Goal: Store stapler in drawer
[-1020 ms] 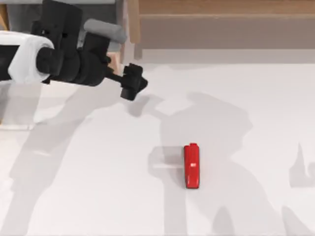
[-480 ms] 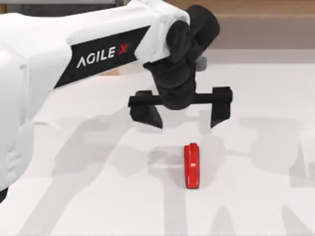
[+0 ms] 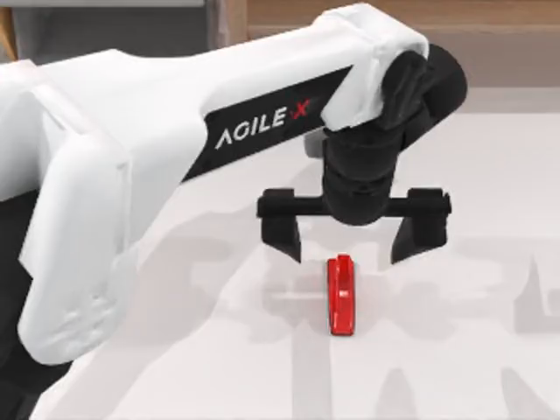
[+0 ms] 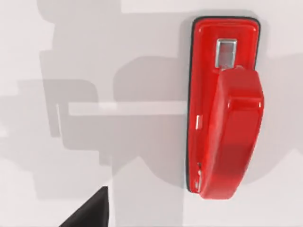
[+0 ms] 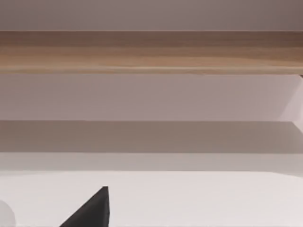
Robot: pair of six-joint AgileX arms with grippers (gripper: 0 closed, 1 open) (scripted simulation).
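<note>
Top view: left gripper (image 3: 354, 241), black fingers spread wide, holding nothing, hangs mid-frame just above small glossy red stapler (image 3: 341, 295) on white table (image 3: 455, 367). Left wrist view: stapler right of centre. Right wrist view: tan wooden drawer front (image 5: 151, 52) across upper frame.

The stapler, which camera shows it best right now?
The left wrist view: the stapler appears large there, with its red top arm and metal plate plain. In the top view it is a small red bar just below the open left gripper. The right wrist view faces the wooden drawer front.
</note>
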